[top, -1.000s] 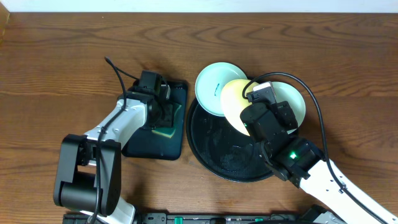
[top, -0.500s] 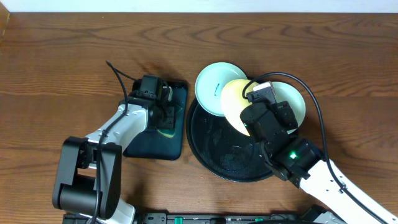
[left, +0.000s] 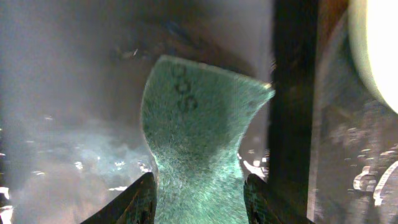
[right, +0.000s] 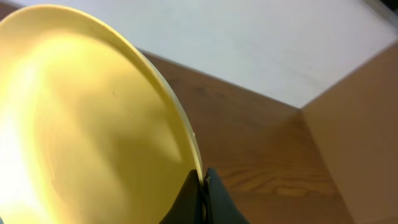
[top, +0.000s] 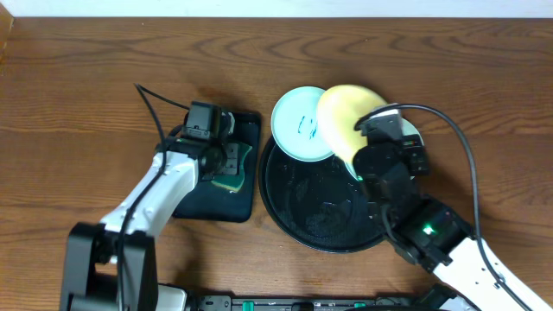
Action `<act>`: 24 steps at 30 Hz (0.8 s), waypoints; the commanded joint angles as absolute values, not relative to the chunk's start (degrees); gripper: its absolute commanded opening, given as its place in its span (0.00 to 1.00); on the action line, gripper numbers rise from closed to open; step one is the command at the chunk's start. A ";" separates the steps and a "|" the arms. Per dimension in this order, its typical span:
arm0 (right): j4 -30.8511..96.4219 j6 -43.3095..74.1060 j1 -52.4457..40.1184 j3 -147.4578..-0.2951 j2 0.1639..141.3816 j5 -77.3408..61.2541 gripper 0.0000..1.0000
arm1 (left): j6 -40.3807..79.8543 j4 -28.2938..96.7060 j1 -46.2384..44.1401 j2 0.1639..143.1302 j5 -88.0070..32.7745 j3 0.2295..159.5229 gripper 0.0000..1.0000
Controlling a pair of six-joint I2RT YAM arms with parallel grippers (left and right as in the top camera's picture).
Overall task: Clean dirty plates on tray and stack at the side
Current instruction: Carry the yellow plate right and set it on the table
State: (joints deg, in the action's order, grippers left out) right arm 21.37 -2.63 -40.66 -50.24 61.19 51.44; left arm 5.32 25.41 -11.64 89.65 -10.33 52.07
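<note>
My right gripper (top: 361,145) is shut on the rim of the pale yellow plate (top: 348,115) and holds it tilted above the far edge of the round black tray (top: 298,212). The wrist view shows the fingertips (right: 203,182) pinching the yellow plate's (right: 87,124) edge. A mint-blue plate (top: 297,123) with blue scribbles rests on the tray's far left rim. Only a sliver of another pale plate (top: 413,130) shows behind my right arm. My left gripper (top: 230,161) is over the rectangular tray, its jaws (left: 199,190) pressed on both sides of a green sponge (left: 199,124).
The small rectangular black tray (top: 203,206) lies left of the round tray and looks wet. Its dark wall (left: 292,93) stands just right of the sponge. A white wall runs along the table's far edge. Bare wood tabletop (top: 484,104) spreads to the right and far left.
My right gripper has raised the yellow plate and carried it toward the far side, uncovering the tray's middle. My left arm rose slightly with the sponge, which was squeezed narrower half a second ago.
</note>
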 commanded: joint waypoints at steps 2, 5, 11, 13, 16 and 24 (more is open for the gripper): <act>19.22 -2.68 -37.56 -51.77 58.76 58.33 0.01 | 5.89 25.61 -11.62 89.17 -10.04 51.55 0.47; 19.49 2.81 -33.71 -51.77 57.89 59.53 0.01 | 6.33 25.63 -11.79 90.48 -10.04 51.44 0.47; 23.55 12.21 -22.02 -51.77 57.91 54.92 0.01 | 6.31 25.78 -12.82 93.34 -10.92 51.44 0.47; 22.09 11.40 -18.04 -51.77 57.91 54.85 0.01 | 6.31 25.74 -13.13 94.19 -11.09 51.44 0.47; 17.67 2.09 -14.00 -51.77 57.98 54.87 0.01 | 6.31 25.63 -13.32 94.87 -11.11 51.44 0.47; 19.51 1.21 -7.35 -51.75 59.77 55.61 0.01 | 6.31 25.61 -13.32 95.11 -11.09 51.44 0.47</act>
State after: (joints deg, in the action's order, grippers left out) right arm 17.02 -2.63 -9.72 -50.74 58.81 54.94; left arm 6.00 25.41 -13.19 94.24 -10.57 52.05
